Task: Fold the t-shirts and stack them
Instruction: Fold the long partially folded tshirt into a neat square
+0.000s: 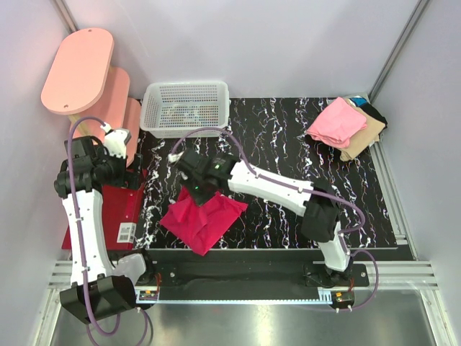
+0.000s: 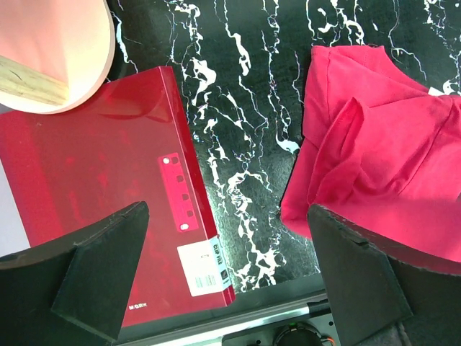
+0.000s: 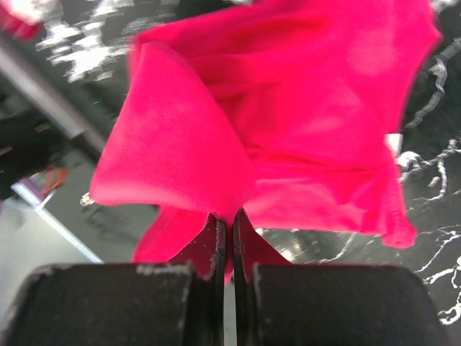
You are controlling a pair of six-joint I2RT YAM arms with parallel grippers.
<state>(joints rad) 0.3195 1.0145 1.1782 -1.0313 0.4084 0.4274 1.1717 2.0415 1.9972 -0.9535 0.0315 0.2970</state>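
Observation:
A bright magenta-red t-shirt [image 1: 203, 218] lies bunched at the table's front centre. My right gripper [image 1: 199, 193] is shut on a fold of it and holds that part up; in the right wrist view the cloth [image 3: 274, 122] hangs from the closed tips [image 3: 229, 220]. My left gripper [image 2: 230, 281] is open and empty, held above the left side, with the shirt [image 2: 382, 151] to its right. A folded stack sits at the back right: a light pink shirt [image 1: 336, 122] on top, a tan one [image 1: 362, 141] under it, and a black/teal one [image 1: 372, 110] behind.
A flat dark red folder [image 1: 112, 209] lies at the left front, also in the left wrist view [image 2: 94, 187]. A white mesh basket [image 1: 186, 108] stands at the back. A pink stool-like stand [image 1: 83, 72] is at the back left. A metal rail [image 1: 288, 277] runs along the front.

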